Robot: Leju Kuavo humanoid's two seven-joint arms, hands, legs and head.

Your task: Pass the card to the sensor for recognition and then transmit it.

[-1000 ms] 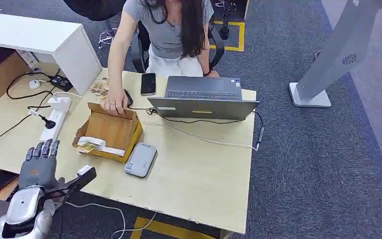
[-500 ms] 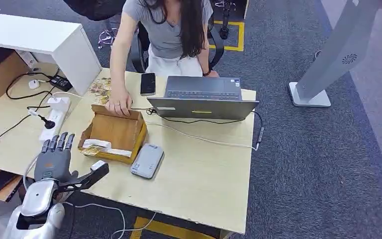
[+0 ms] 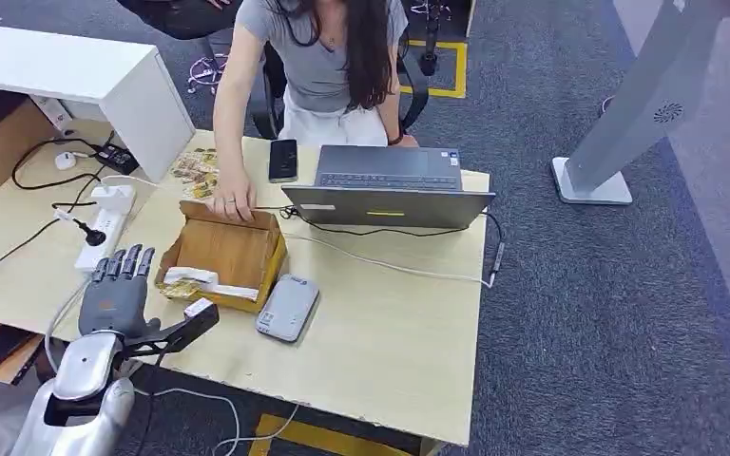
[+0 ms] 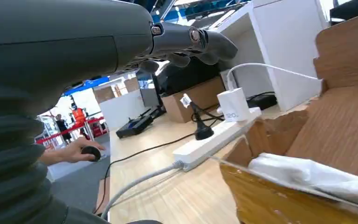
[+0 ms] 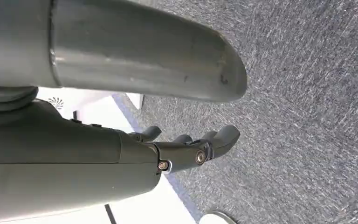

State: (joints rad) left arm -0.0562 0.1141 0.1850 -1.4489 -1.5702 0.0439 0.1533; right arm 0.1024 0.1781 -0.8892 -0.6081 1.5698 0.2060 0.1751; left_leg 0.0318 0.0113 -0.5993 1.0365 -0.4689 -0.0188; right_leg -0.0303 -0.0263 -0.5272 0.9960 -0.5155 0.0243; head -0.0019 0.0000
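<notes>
An open cardboard box [image 3: 230, 249] lies on the wooden desk [image 3: 390, 323], and a person's hand [image 3: 233, 204] rests on its far edge. Inside, at the near wall, lies a white-wrapped card bundle [image 3: 190, 280], seen close in the left wrist view as white plastic [image 4: 317, 175] in the box [image 4: 345, 116]. A grey flat sensor [image 3: 287, 307] sits just right of the box. My left hand [image 3: 119, 293] hovers at the desk's near left edge, fingers spread, thumb stretched toward the box's near corner, holding nothing [image 4: 98, 51]. My right hand [image 5: 186, 149] hangs over carpet, holding nothing.
A laptop [image 3: 390, 190] and a phone [image 3: 283, 159] lie at the far side in front of the seated person. A white power strip [image 3: 105, 223] [image 4: 214, 140] with cables lies left of the box. A white cabinet [image 3: 86, 81] and a grey stand [image 3: 627, 123] flank the desk.
My left hand has moved forward and right, closer to the box. The box and the sensor have slid a little to the right under the person's hand.
</notes>
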